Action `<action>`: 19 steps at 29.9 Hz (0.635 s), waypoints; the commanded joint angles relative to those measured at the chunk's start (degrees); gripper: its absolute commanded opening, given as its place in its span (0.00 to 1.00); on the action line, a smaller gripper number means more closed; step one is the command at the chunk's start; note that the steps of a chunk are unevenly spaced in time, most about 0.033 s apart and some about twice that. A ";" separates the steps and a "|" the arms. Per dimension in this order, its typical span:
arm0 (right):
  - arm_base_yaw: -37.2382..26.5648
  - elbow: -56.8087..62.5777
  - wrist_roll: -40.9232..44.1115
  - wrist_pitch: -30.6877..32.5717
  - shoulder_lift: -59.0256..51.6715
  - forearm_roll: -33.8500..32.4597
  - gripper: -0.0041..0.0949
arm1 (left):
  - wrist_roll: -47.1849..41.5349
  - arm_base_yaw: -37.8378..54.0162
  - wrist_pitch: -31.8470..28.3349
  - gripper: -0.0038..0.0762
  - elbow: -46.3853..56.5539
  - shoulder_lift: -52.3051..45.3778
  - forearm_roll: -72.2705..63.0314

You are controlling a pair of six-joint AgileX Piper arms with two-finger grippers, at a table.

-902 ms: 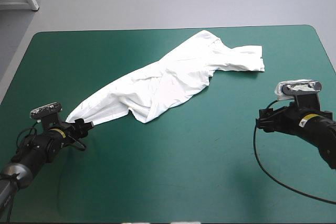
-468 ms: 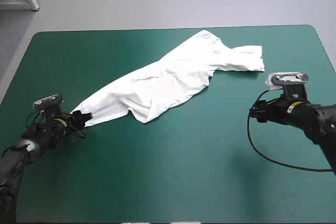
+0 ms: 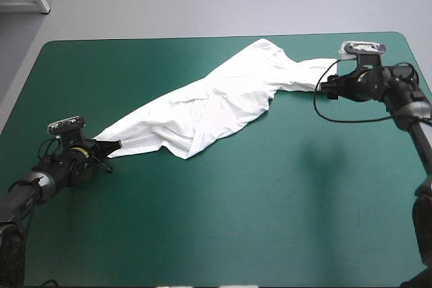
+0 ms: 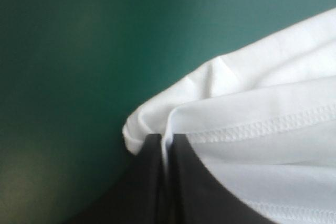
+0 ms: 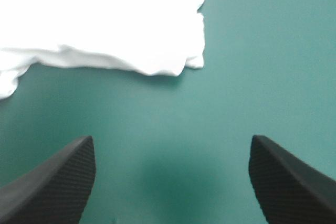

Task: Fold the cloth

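The white short-sleeved fabric T-shirt (image 3: 216, 99) lies crumpled and partly spread on the flat table with the teal-green cover (image 3: 270, 200); it runs diagonally from the near left toward the far right corner. The left gripper (image 3: 111, 145) sits at the garment's near-left end; in the left wrist view the left gripper (image 4: 164, 137) is clamped on a stitched hem corner, black fingers all but closed. The right gripper (image 3: 324, 85) is just beside the far-right sleeve; in the right wrist view the right gripper (image 5: 172, 141) stands wide apart, grasping nothing, over bare cover; the T-shirt edge (image 5: 105, 19) lies ahead of it.
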 commanded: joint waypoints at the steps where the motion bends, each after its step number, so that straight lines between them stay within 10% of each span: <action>1: -1.75 -10.44 0.01 0.02 5.33 0.00 0.79 | -0.03 -0.08 3.71 0.04 -0.03 0.36 -0.60; 15: -1.75 -25.93 0.02 -1.44 27.73 6.38 0.78 | 1.39 -0.08 4.67 0.04 -0.03 -9.77 -0.45; 19: -1.75 -25.93 -0.54 -1.70 29.60 7.54 0.59 | 2.83 -0.08 6.15 0.04 -0.03 -10.08 -0.45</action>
